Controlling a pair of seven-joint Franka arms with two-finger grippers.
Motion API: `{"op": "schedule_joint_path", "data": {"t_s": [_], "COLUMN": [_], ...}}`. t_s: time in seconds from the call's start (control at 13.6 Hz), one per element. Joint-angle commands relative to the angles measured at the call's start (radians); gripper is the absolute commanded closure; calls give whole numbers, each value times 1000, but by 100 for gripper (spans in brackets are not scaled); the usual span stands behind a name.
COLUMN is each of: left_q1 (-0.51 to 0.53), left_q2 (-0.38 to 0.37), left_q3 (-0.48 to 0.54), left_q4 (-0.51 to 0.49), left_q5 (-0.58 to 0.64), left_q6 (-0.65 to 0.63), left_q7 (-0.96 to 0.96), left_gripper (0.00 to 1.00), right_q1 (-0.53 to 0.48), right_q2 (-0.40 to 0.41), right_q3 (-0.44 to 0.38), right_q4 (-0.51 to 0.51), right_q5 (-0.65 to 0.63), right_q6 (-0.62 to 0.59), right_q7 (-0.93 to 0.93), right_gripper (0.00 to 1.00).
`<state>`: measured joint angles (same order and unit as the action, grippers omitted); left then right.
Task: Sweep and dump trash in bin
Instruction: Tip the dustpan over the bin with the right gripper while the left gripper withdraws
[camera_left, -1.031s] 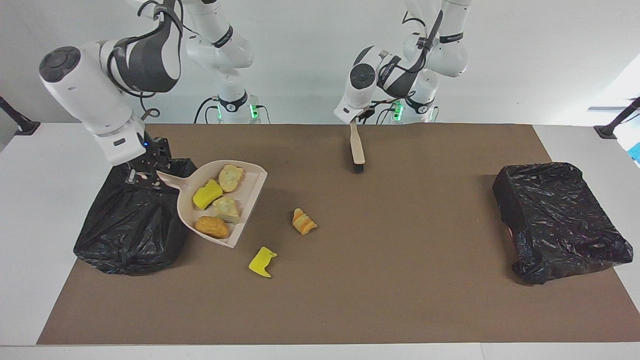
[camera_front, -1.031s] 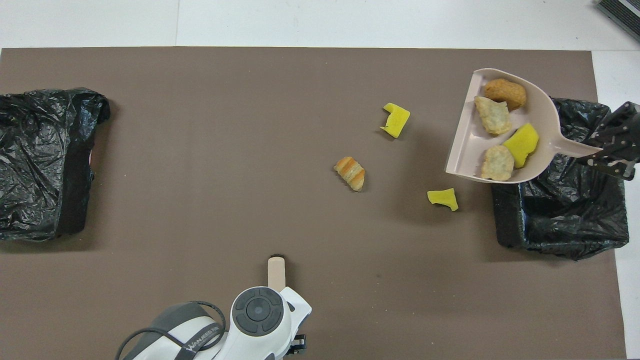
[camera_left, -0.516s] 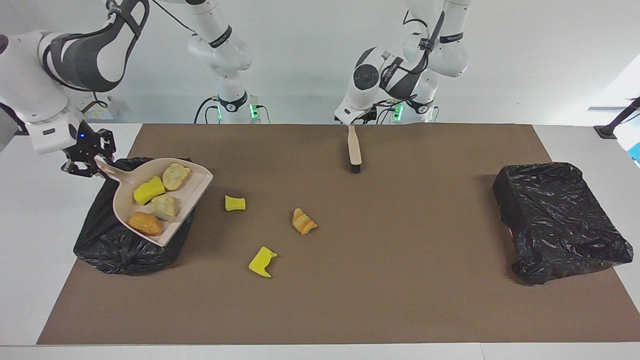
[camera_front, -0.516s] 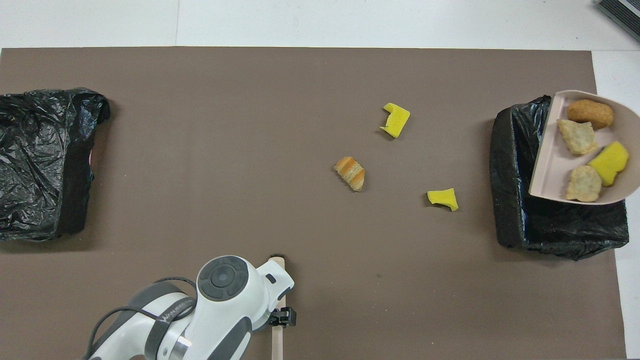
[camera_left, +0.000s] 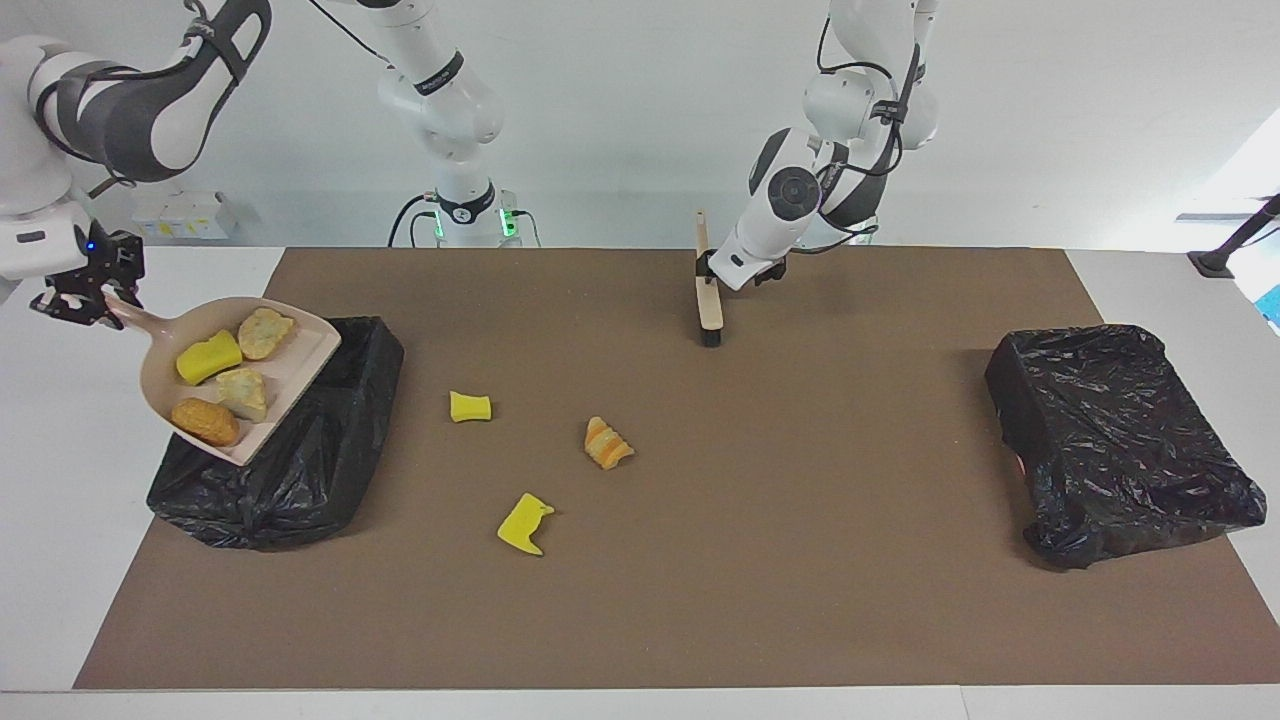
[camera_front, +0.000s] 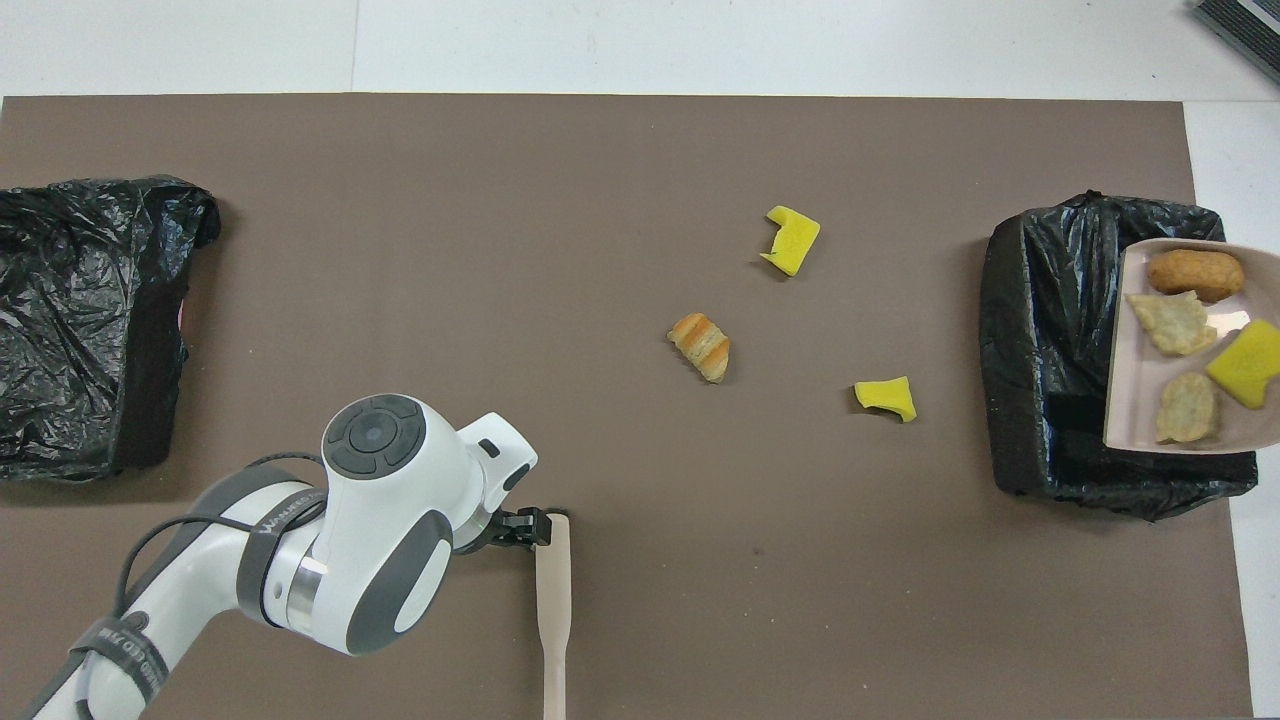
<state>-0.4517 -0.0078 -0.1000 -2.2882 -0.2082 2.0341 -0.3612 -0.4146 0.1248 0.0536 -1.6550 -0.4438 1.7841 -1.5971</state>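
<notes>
right gripper (camera_left: 88, 298) pinching dustpan (camera_left: 245, 375) handle over bin (camera_left: 290, 470) | left gripper (camera_left: 712, 272) spread beside brush (camera_left: 709, 300) | three trash bits on mat (camera_left: 800, 560)

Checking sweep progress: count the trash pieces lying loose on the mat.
3: a yellow chunk nearest the bin, a striped bread lump mid-mat, another yellow chunk farthest from the robots. None appear hidden.
</notes>
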Motion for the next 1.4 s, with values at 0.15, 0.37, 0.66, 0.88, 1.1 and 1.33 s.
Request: {"op": "schedule_joint_path", "data": {"t_s": [0.15, 0.37, 0.66, 0.88, 1.1, 1.33], "left_q1": [123, 209, 293, 306, 352, 370], "left_q2": [38, 35, 17, 14, 0, -20], "left_q3": [-9, -6, -4, -1, -1, 0], "left_q4": [99, 169, 286, 462, 539, 595], "left_q5": [87, 133, 159, 211, 231, 231], "left_q6": [-15, -49, -141, -326, -390, -448], "left_q7": [79, 157, 231, 281, 320, 372], "left_gripper": [0, 0, 0, 0, 0, 0], "right_q1": [89, 181, 233, 234, 223, 232], "right_q2": [-120, -142, -169, -198, -205, -217], "right_q3": [6, 6, 9, 8, 9, 8], "right_q4": [-185, -212, -195, -184, -184, -248], "right_q5": [-240, -375, -490, -503, -481, -472], "right_q6": [27, -34, -55, -55, -48, 0], "right_q7": [272, 442, 436, 333, 243, 264], "right_gripper": [100, 100, 100, 100, 100, 100]}}
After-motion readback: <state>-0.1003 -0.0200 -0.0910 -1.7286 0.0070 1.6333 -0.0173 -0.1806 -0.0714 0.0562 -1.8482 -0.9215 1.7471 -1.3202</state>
